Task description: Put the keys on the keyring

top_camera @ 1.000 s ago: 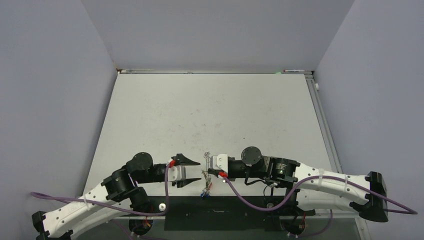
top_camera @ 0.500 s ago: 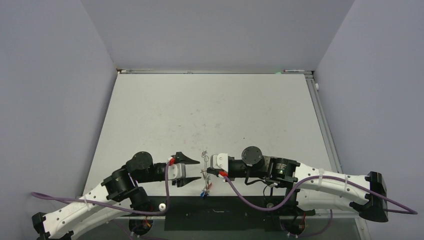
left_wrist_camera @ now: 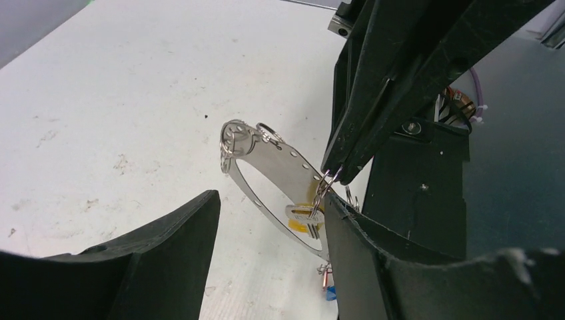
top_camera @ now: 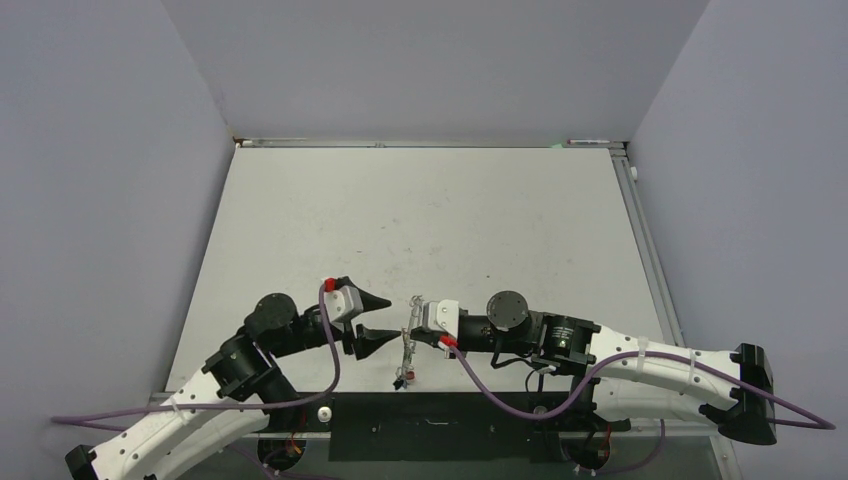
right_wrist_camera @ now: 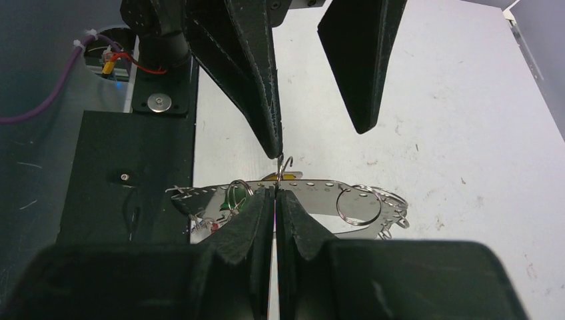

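From above, the right gripper (top_camera: 413, 328) seems to hold only a thin silver sliver at its tip. That sliver is the keyring (top_camera: 405, 347), with keys (top_camera: 402, 376) dangling from it toward the near edge of the table (top_camera: 420, 220). The left gripper (top_camera: 392, 319) sits just left of the right gripper, its jaws spread wide.

The left wrist view shows the ring's true shape. It is a flat, shiny band bent into an oval loop and pierced by a row of small holes, held clear of the table. The right gripper's fingers are pressed together on a small wire ring attached to the band. Just below that grip hangs a silver key with a yellow tag (left_wrist_camera: 305, 223). Red and blue tags (left_wrist_camera: 328, 288) show lower down, partly hidden.

The right wrist view sees the band as a strip running out to both sides of the right gripper. The strip carries small wire rings (right_wrist_camera: 351, 205) and a green tag (right_wrist_camera: 236, 198). One left finger ends just above the grip, but contact cannot be told.
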`<state>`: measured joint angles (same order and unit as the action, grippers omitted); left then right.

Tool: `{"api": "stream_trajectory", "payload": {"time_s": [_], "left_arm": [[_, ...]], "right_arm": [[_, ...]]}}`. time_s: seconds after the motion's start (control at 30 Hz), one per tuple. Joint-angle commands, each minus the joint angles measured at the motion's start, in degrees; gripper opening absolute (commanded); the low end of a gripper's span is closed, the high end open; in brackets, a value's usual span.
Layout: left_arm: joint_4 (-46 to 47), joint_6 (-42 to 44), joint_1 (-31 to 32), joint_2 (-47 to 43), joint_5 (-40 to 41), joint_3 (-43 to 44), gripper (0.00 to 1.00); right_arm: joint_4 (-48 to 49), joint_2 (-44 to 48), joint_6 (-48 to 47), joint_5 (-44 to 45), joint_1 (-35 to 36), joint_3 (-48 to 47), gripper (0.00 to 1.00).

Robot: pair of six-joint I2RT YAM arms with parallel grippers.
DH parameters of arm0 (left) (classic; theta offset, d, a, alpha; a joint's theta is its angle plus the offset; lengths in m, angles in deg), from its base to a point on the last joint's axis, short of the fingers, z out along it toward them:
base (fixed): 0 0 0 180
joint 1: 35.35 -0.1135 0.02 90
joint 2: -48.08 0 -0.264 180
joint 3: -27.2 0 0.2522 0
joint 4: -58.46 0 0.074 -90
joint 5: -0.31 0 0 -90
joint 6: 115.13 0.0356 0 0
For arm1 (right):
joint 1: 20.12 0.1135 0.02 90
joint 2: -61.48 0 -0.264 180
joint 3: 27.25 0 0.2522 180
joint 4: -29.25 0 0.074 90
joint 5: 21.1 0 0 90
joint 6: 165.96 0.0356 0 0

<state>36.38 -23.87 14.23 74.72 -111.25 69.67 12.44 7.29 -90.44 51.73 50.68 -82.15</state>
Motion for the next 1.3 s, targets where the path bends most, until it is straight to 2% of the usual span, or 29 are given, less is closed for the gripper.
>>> {"api": "stream_trajectory", "payload": {"time_s": [0.0,0.17,0.3,0.43,0.6,0.97,1.27], "left_arm": [[4.04,-5.33,-1.51,-2.25,0.46,2.51,0.57],[7.01,-6.12,-2.27,-8.01,0.79,-0.34,0.60],[7.44,-3.90,-2.39,-10.00,-3.37,-1.73,0.56],[9.97,-1.81,-2.39,-8.87,-6.51,-2.59,0.54],[9.95,-0.12,-2.39,-7.57,-8.49,-2.64,0.43],[10.47,-0.08,-2.39,-6.03,-11.49,-2.90,0.34],[12.62,-0.91,-2.41,-5.36,-15.97,-3.65,0.32]], "right_arm": [[6.55,1.75,1.04,1.53,-0.44,-2.71,0.05],[8.58,2.96,2.16,1.23,-0.43,-2.45,0.05],[8.61,2.92,2.35,-1.13,-0.41,-2.95,0.05],[8.56,2.31,2.35,-2.66,-0.42,-3.60,0.05],[8.59,1.69,2.09,-3.84,-0.53,-4.09,0.05],[8.89,2.60,2.03,-5.59,-0.51,-4.39,0.05],[9.55,2.14,1.91,-5.60,-0.57,-4.21,0.05]]}}
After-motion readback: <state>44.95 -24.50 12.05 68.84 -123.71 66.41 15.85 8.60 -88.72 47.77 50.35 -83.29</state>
